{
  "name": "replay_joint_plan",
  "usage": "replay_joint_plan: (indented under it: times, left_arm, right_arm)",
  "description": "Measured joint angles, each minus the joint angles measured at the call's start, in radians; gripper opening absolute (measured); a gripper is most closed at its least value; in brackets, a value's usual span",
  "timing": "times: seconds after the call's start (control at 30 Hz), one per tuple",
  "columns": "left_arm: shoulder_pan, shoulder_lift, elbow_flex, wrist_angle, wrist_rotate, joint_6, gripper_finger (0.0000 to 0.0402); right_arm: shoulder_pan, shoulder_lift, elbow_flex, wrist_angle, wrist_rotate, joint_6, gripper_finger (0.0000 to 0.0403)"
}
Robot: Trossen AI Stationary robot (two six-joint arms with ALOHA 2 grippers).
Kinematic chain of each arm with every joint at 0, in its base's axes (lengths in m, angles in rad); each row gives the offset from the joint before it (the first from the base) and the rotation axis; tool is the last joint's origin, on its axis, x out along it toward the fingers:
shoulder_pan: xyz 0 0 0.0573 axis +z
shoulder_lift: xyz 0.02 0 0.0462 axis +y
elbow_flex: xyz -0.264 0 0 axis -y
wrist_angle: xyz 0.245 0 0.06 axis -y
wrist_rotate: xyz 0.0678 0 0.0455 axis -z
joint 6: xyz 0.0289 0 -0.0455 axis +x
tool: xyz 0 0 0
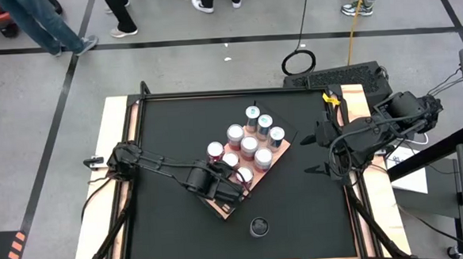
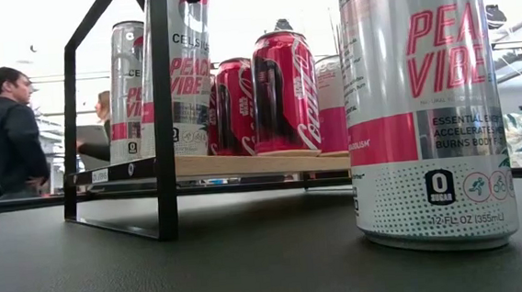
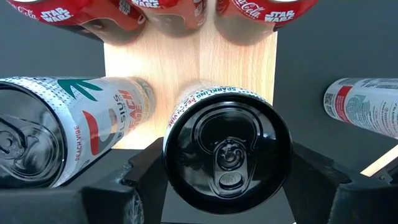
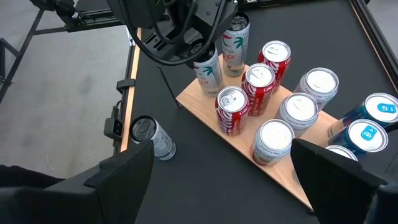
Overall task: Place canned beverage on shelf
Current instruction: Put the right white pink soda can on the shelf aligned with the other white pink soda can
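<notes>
The shelf [image 1: 282, 149] is a light wooden board lying slantwise mid-table, with several upright cans on it: red, white and blue. My left gripper [image 1: 221, 195] hangs over the board's near left end, pointing straight down and shut on a white peach-print can with a black top [image 3: 227, 155]. A matching can [image 3: 56, 130] stands beside it. Another canned beverage [image 1: 258, 226] stands loose on the black tabletop near the front edge. My right gripper [image 1: 311, 155] hovers high at the table's right side, open with nothing between its fingers. My left gripper pinches the black-topped can by its upper side wall [image 3: 177, 140], one finger [image 3: 140, 171] on each side. The fingers come from above, pointing down along the can. The can stays upright, its base [image 2: 183, 151] at the shelf board's surface, near the board's end.
Three red cans [image 4: 258, 84] stand in a row beyond the held can, then white-topped and blue cans [image 4: 367, 134] toward the far right end. A black metal frame [image 2: 162, 116] carries the board. People stand on the floor beyond the table's far edge.
</notes>
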Motion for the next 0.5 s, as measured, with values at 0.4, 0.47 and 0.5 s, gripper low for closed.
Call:
replay_joint_plan:
  times: [0.4,0.47,0.5]
  left_arm:
    - [0.000,0.000,0.000,-0.006,0.000,-0.005,0.0308]
    - [0.000,0.000,0.000,-0.006,0.000,-0.005,0.0309]
    - [0.000,0.000,0.000,-0.008,0.002,-0.005,0.0309]
  right_arm:
    - [0.000,0.000,0.000,0.005,0.000,0.003,0.0357]
    - [0.000,0.000,0.000,0.008,0.000,0.003,0.0357]
    - [0.000,0.000,0.000,0.008,0.000,0.003,0.0357]
